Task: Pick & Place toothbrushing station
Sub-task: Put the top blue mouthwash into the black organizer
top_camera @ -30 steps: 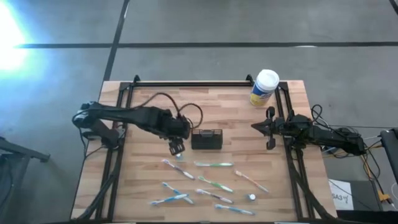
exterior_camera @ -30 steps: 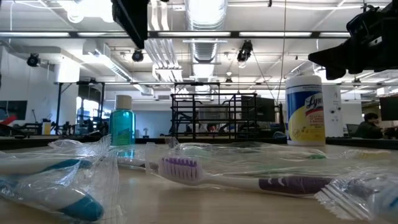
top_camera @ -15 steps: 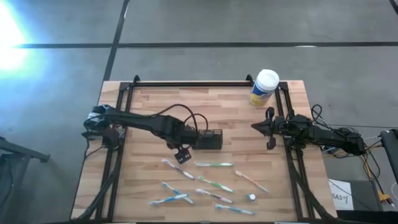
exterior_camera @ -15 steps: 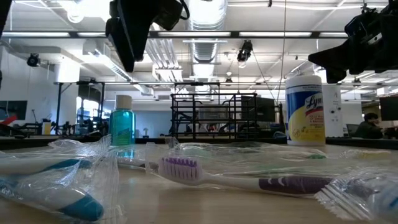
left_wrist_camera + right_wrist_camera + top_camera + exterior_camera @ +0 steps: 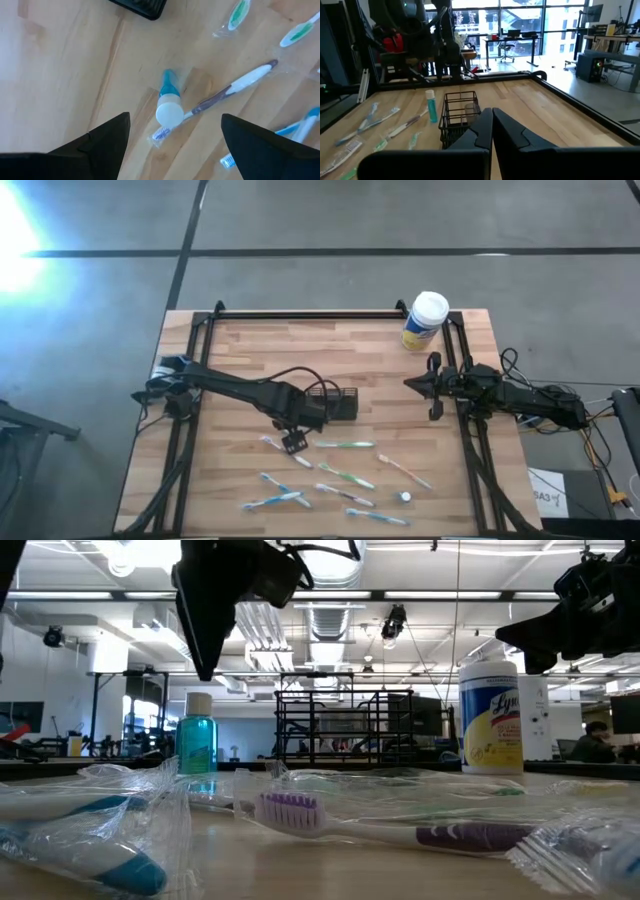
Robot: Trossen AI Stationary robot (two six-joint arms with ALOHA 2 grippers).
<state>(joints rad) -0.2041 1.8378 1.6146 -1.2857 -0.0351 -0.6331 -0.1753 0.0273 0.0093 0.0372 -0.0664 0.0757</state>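
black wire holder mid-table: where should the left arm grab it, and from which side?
Judging by its pose, take the toothbrushing station by a long top rim wire, coming straight down. It stands upright, an open wire basket, as the right wrist view shows. The left gripper, jaws open, hangs over the blue bottle beside it.

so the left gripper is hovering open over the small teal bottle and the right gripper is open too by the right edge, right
Not quite. The right gripper is shut: the right wrist view shows its fingers pressed together. The rest holds: the left gripper hovers open over the small teal bottle, and the right gripper waits by the table's right edge.
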